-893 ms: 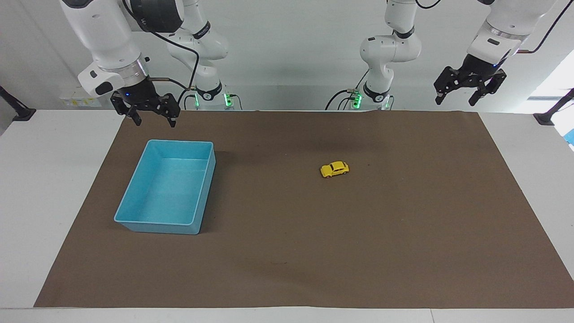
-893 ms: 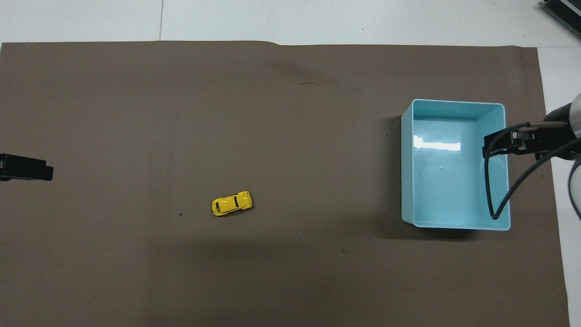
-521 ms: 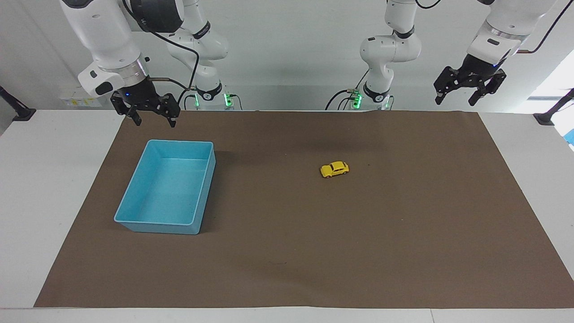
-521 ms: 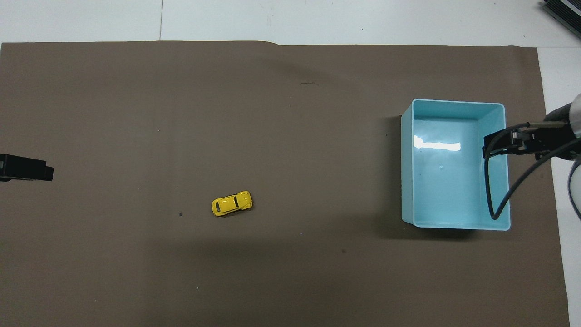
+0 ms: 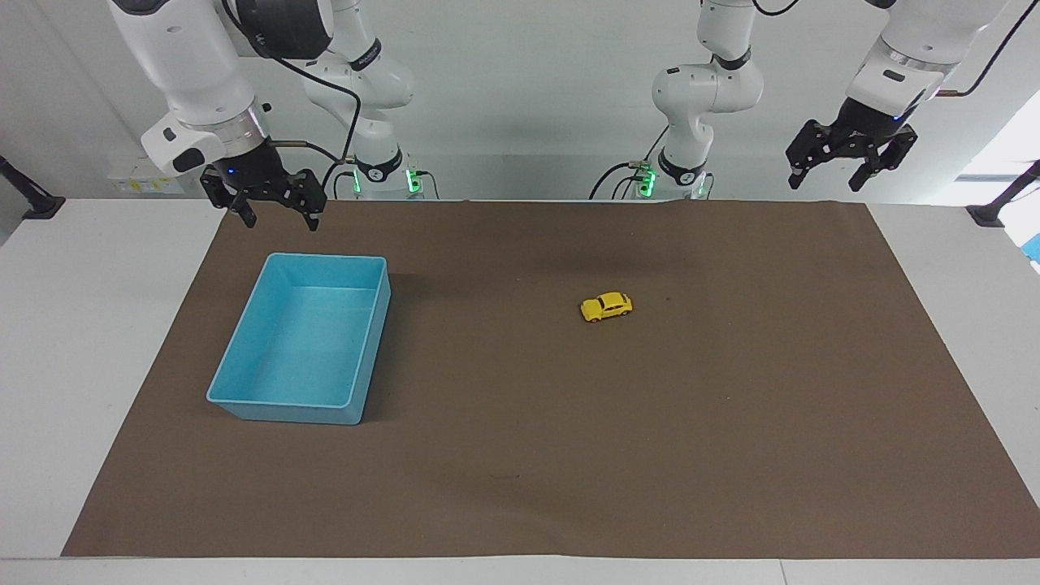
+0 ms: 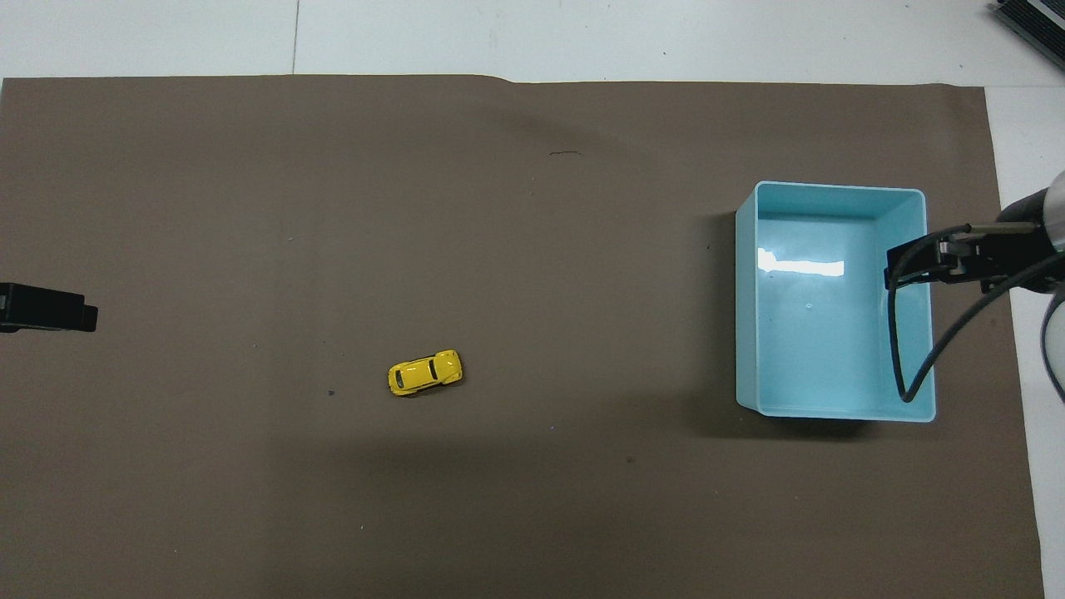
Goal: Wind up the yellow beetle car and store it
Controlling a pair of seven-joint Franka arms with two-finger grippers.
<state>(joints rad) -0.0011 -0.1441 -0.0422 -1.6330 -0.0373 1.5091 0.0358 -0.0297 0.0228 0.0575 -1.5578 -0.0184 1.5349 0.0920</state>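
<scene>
The yellow beetle car (image 5: pixel 606 307) stands on its wheels on the brown mat (image 5: pixel 731 406), near the middle and a little toward the left arm's end. It also shows in the overhead view (image 6: pixel 424 372). The blue bin (image 5: pixel 325 258) stands empty at the right arm's end of the mat; its rim shows in the overhead view (image 6: pixel 832 187). My right gripper (image 5: pixel 280 221) hangs open and empty, raised over the mat's edge by the bin, and shows in the overhead view (image 6: pixel 897 268). My left gripper (image 5: pixel 823 184) hangs open and empty, raised over the mat's end, well apart from the car.
The white table (image 5: pixel 97 325) frames the mat on three sides. A dark object (image 6: pixel 1032 21) lies at the table's corner, farther from the robots than the bin.
</scene>
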